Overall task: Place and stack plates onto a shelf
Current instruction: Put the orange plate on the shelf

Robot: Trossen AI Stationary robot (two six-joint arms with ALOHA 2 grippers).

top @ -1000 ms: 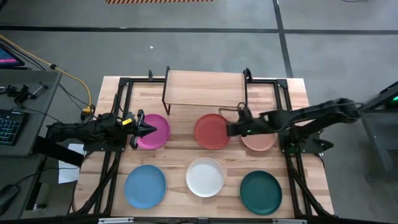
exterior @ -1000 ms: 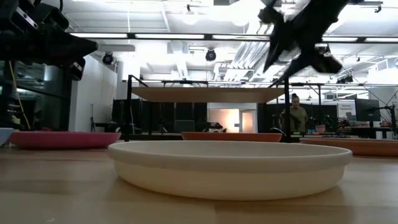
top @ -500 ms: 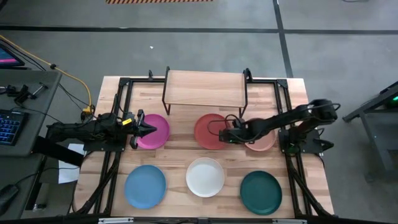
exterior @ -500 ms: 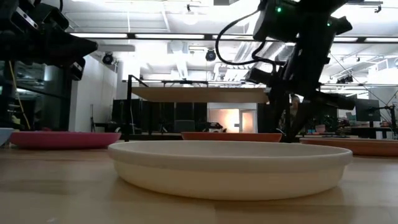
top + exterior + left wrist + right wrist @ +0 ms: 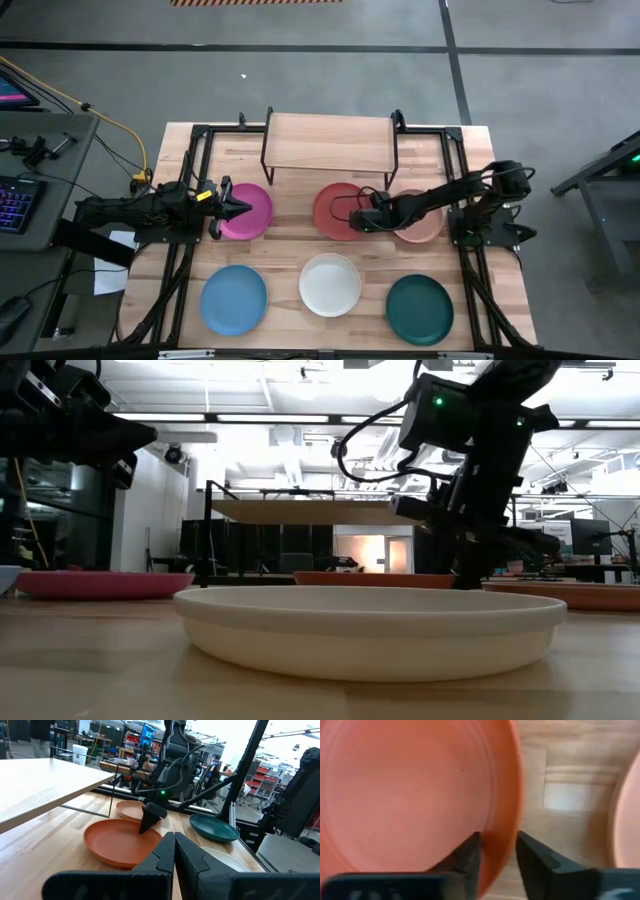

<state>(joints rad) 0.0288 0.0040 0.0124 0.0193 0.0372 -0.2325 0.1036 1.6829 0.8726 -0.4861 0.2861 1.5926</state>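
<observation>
Wooden tabletop [image 5: 290,250] carries six plates before the shelf [image 5: 330,142]. Right gripper [image 5: 496,851] is down at the red plate's [image 5: 338,210] rim nearest the salmon plate [image 5: 424,226], fingers parted astride that edge, not clenched. Left gripper [image 5: 228,208], fingers together, hovers over the magenta plate [image 5: 252,210].

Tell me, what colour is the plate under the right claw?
Red plate; the high view shows it best.
</observation>
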